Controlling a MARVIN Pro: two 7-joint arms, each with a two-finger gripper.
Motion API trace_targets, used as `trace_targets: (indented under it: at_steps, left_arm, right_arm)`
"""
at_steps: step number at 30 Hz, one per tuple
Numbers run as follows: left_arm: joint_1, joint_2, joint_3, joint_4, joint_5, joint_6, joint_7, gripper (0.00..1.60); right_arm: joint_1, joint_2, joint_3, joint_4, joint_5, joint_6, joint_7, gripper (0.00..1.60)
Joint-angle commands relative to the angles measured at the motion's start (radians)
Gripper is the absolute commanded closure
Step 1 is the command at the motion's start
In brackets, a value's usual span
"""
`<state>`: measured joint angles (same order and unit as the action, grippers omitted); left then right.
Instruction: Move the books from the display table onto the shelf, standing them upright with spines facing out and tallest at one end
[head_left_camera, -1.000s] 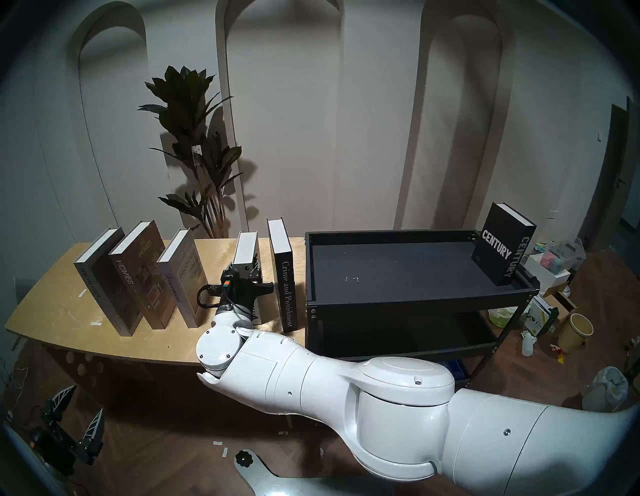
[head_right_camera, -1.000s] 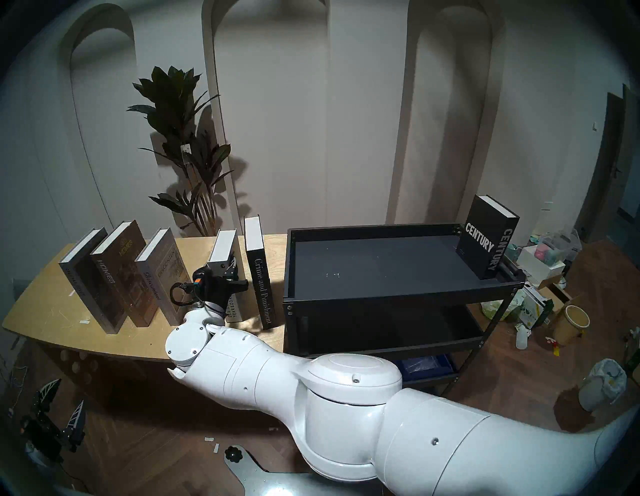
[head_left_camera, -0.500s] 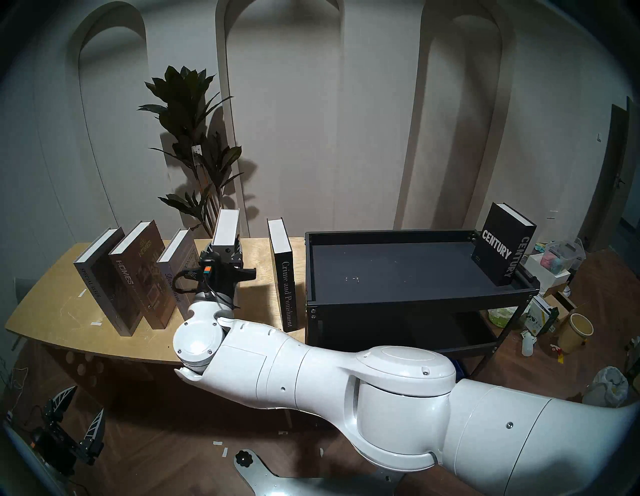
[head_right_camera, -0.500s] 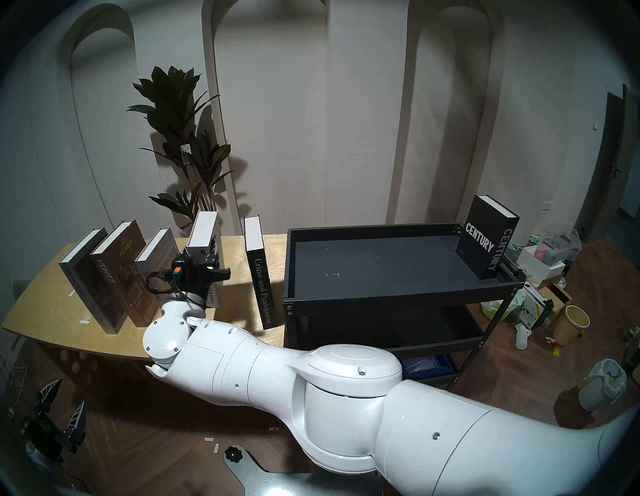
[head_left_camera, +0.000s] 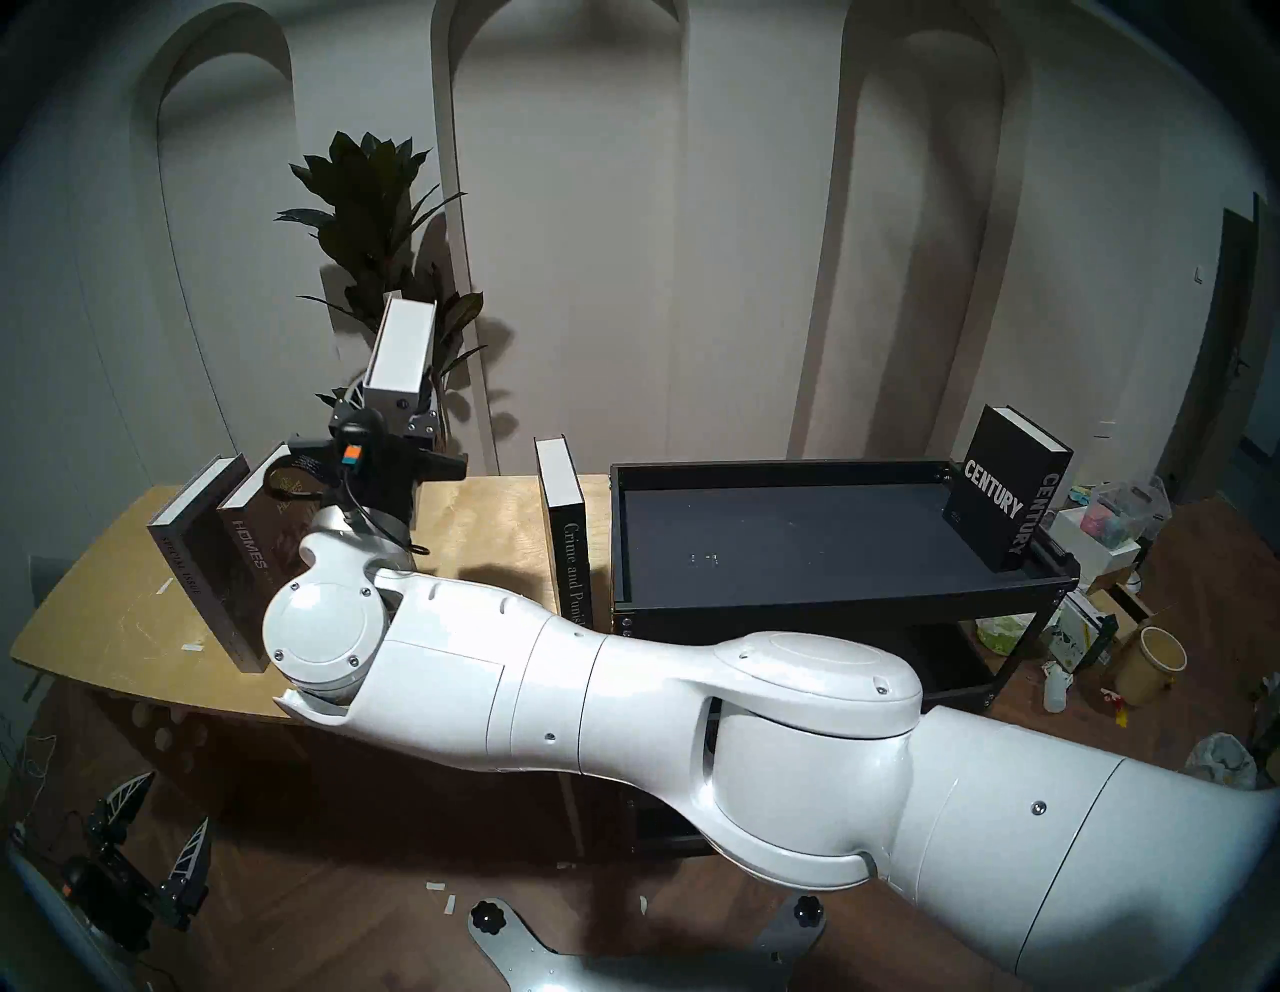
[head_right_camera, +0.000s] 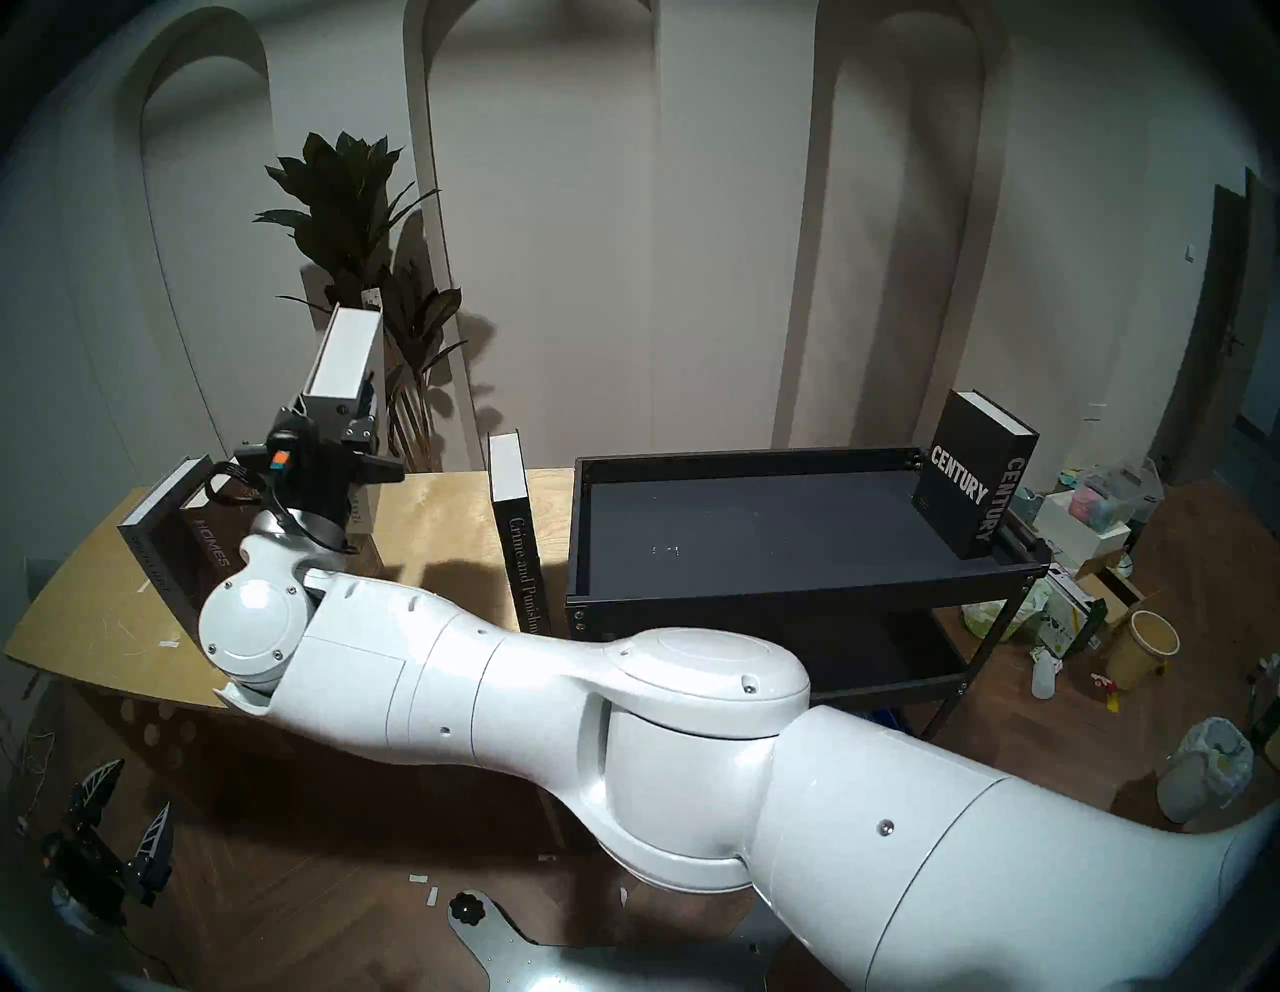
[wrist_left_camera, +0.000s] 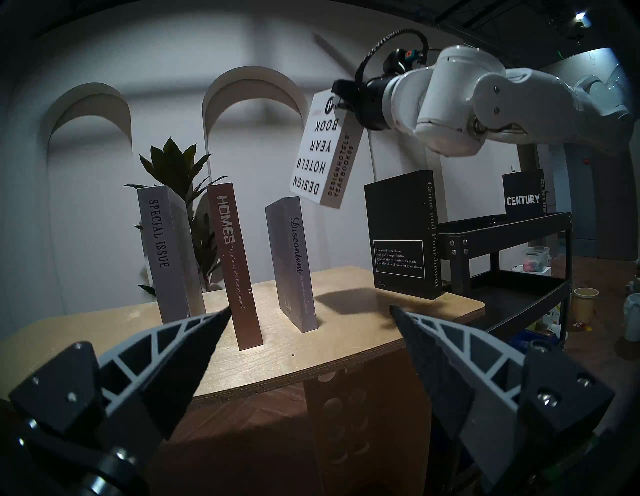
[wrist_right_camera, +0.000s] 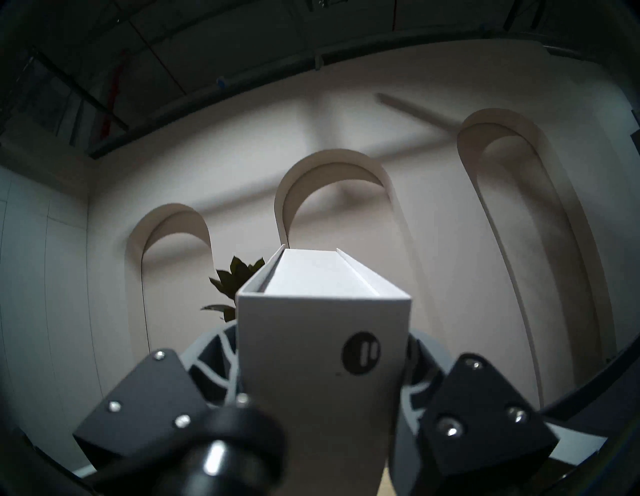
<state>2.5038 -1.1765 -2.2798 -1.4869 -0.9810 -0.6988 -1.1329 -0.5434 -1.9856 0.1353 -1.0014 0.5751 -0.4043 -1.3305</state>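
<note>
The pale plywood display table (head_left_camera: 485, 526) spreads wide, its top scratched and its near edge curved, over a dark herringbone wood floor. Just right of it stands the black metal shelf (head_left_camera: 831, 609), a rimmed tray top on bolted corner posts. Behind both, a white wall with tall arched niches, and a dark leafy plant (head_left_camera: 374, 208).

At the shelf's far right end, black "CENTURY" (head_left_camera: 997, 499) stands upright, white capitals on cover and spine. On the table, black "Crime and Punishment" (head_left_camera: 564, 512) stands nearest the shelf; left of it grey "Discontent" (wrist_left_camera: 291, 270), brown "HOMES" (wrist_left_camera: 232, 263) and grey "SPECIAL ISSUE" (wrist_left_camera: 162, 249), spines toward the robot.

Up in the air above the table, tilted, hangs the white "DESIGN HOTELS YEAR BOOK" (wrist_left_camera: 318, 152), matte boards, white page block, a black round logo on its spine. The right gripper (head_left_camera: 398, 409) is clamped on its spine end. The left gripper (wrist_left_camera: 308, 322), ribbed black-and-grey fingers, hangs low on the near left, spread wide, holding nothing.
</note>
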Motion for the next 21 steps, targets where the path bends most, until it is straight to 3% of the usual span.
trace_targets:
  at_steps: [1,5,11,21]
  left_arm:
    - [0.010,0.009,-0.001,-0.010,-0.003,-0.005,-0.026,0.00]
    - [0.011,0.010,0.000,-0.011,-0.003,-0.006,-0.022,0.00]
    - [0.012,0.011,0.003,-0.011,-0.001,-0.008,-0.014,0.00]
    - [0.011,0.012,0.006,-0.009,0.001,-0.009,-0.002,0.00]
  right_arm:
    - [0.069,0.041,0.021,-0.112,-0.077,0.044,-0.094,1.60]
    - [0.077,0.092,0.027,-0.177,-0.108,0.076,-0.152,1.60]
    - [0.079,0.191,0.072,-0.277,-0.149,0.115,-0.153,1.60]
    - [0.077,0.315,0.237,-0.383,-0.207,0.153,-0.153,1.60]
